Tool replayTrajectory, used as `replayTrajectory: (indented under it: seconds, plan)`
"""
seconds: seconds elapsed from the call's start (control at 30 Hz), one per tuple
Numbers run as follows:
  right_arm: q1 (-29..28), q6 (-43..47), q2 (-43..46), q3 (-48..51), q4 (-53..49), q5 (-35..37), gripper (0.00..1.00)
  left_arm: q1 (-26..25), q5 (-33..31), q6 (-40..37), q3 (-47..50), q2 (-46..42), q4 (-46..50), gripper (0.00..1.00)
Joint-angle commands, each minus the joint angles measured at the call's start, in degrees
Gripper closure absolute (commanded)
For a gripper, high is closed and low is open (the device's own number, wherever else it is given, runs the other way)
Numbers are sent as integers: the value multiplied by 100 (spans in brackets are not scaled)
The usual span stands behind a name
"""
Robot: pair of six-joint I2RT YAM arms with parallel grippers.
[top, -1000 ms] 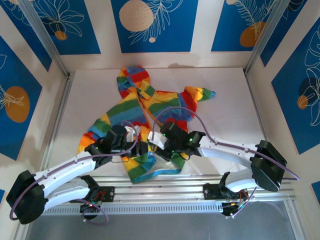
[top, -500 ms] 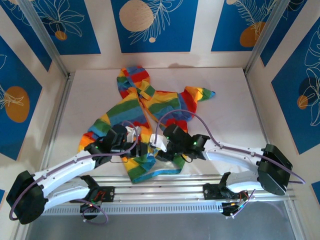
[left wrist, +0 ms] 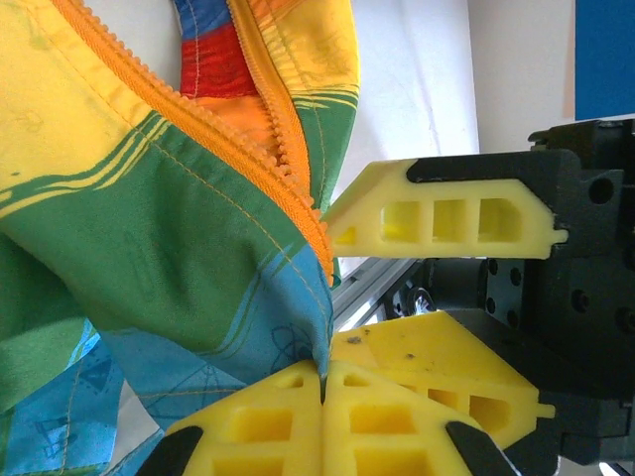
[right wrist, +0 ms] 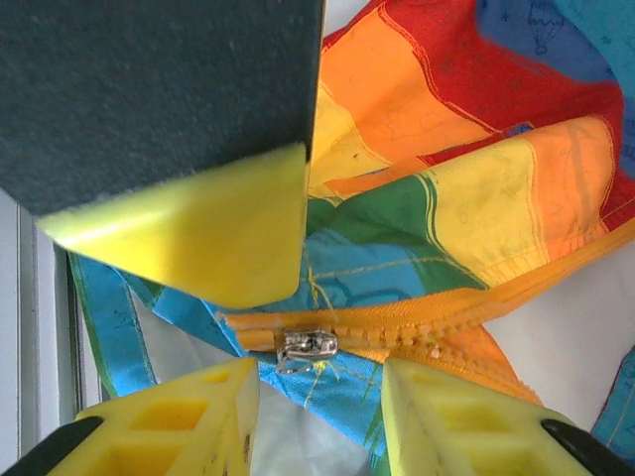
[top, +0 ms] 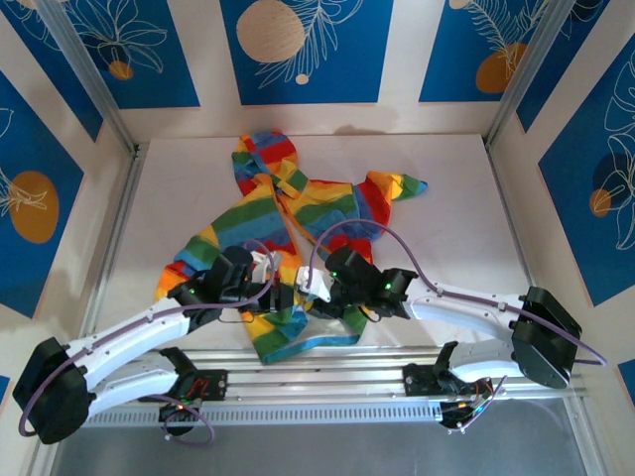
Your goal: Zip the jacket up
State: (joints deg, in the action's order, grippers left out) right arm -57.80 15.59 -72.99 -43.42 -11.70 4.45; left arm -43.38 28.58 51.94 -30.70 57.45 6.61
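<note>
Left gripper (left wrist: 322, 375), its blocky yellow plastic fingers pressed flat together, pinches the blue bottom hem of the jacket (left wrist: 149, 248). The jacket is soft cloth in rainbow bands with visible stitching, and coarse orange zipper teeth (left wrist: 253, 164) run up and away from the fingertips. Just beside it at the hem, the right gripper (right wrist: 319, 367) stands partly open and grips nothing, with a modest gap between its hollow-celled yellow fingers. A small shiny metal slider (right wrist: 308, 345) sits at the foot of the zipper just ahead of that gap, touching neither finger. Beyond both grippers the jacket spreads on the white table (top: 446, 228), hood farthest away and sleeves out to either side. Compared with a second ago, the right arm is almost where it was, but its gripper has turned slightly and opened wider. The left arm and the jacket are as they were.
</note>
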Motion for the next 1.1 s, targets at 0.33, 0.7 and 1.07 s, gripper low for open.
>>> replayTrajectory:
  seconds: [0.33, 0.7, 1.07]
  plan:
    - [-167, 631, 63, 347, 670, -137, 63, 49, 337, -110, -114, -116, -91, 100]
    - [-283, 700, 11, 434, 966, 135, 67, 66, 388, -87, -129, -111, -68, 100]
    - [-290, 684, 271, 576, 821, 494, 91, 100, 329, -166, -121, -256, 145, 100]
